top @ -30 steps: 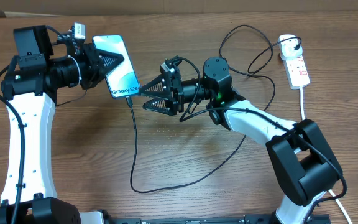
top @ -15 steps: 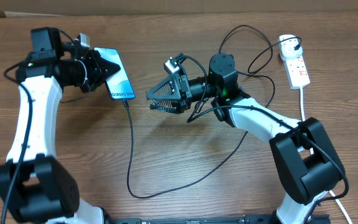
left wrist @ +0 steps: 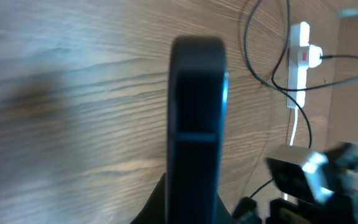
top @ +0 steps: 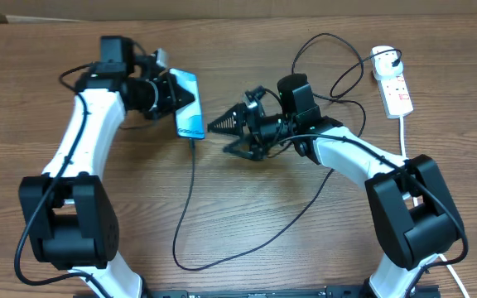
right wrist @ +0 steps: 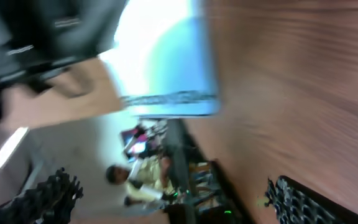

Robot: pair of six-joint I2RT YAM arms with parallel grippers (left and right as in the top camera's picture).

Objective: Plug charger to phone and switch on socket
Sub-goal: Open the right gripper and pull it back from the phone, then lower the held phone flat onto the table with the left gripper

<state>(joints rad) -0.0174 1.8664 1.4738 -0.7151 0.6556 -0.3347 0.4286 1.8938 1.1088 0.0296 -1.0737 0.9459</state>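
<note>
As the left gripper (top: 175,98) clamps the phone (top: 190,111), we see it tipped on edge above the table (top: 255,190), nearer the far edge. We mark the charger (top: 188,190) cable meeting the phone's lower end, then looping toward the near edge and back to the socket (top: 396,91) by the far right corner. Right gripper (top: 220,138) gapes wide, empty, just beside the phone.

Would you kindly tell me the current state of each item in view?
Left gripper: shut on the phone.
Right gripper: open, empty.
Phone: held on edge, screen lit.
Charger: tip in the phone, plug in the socket.
Socket: on the table; switch position unclear.
</note>
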